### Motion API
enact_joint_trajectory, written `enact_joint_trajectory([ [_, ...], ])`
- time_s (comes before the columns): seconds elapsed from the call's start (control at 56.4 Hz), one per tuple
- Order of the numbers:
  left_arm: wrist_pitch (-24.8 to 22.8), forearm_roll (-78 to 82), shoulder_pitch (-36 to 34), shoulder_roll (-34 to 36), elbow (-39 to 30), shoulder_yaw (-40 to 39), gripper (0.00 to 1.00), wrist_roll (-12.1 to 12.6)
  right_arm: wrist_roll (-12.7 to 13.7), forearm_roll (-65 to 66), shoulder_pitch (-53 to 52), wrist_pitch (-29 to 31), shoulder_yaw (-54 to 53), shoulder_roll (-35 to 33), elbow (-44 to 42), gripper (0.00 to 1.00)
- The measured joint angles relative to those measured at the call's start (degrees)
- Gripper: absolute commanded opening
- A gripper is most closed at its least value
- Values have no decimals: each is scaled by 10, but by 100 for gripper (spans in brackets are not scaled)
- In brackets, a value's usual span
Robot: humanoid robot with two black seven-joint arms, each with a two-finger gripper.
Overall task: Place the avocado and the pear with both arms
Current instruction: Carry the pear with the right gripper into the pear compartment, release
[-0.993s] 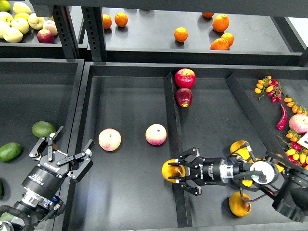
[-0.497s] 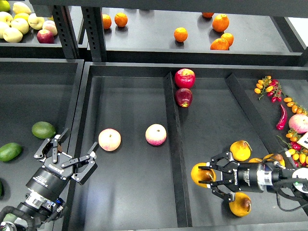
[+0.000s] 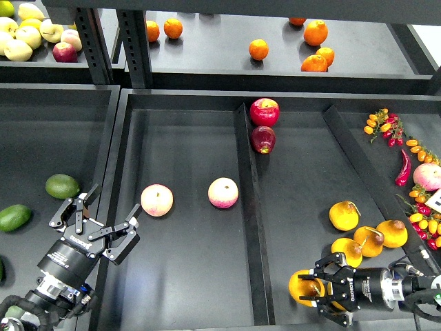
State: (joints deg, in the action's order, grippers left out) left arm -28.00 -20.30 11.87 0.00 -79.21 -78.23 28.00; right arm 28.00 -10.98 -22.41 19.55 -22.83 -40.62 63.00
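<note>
My right gripper (image 3: 310, 289) comes in from the lower right and is shut on an orange-yellow pear (image 3: 298, 285), low over the front of the right compartment, just right of the divider (image 3: 249, 207). My left gripper (image 3: 103, 210) is open and empty over the rim between the left bin and the middle tray. An elongated green avocado (image 3: 14, 217) lies in the left bin, left of that gripper. A rounder avocado (image 3: 63, 185) lies just beyond the gripper's left finger.
Several more pears (image 3: 343, 215) lie right of and beyond the held one. Two pink-yellow apples (image 3: 157, 200) sit in the middle compartment, two red apples (image 3: 264, 112) by the divider's far end. Oranges (image 3: 259, 49) sit on the back shelf, small tomatoes and a chili (image 3: 404, 167) at right.
My right gripper has carried the pear from over the divider rightward and toward the front of the right compartment. The left gripper shifted slightly a second ago and has since stayed still.
</note>
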Motion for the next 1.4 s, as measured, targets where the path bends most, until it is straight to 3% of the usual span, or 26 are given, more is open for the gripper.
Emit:
enact_joint_trajectory([
  [0.372,0,0,0,0,0,4,98,0,0,15,0,4,-6,25,-45,28],
  [0.497,0,0,0,0,0,4,98,0,0,17,0,2,-9,36,-55,47],
  [0.639,0,0,0,0,0,4,98,0,0,26,-1,1,-10,39,-63,56],
  [0.94,0,1,0,0,0,4,98,0,0,29,-2,1,-12,40,-66,87],
  [1.188,0,4,0,0,0,4,98,0,0,10,-2,-4,-90,55,-56,90],
  [1.401,0,10,0,0,0,4,98,0,0,-8,-1,-31,-254,111,-48,92],
])
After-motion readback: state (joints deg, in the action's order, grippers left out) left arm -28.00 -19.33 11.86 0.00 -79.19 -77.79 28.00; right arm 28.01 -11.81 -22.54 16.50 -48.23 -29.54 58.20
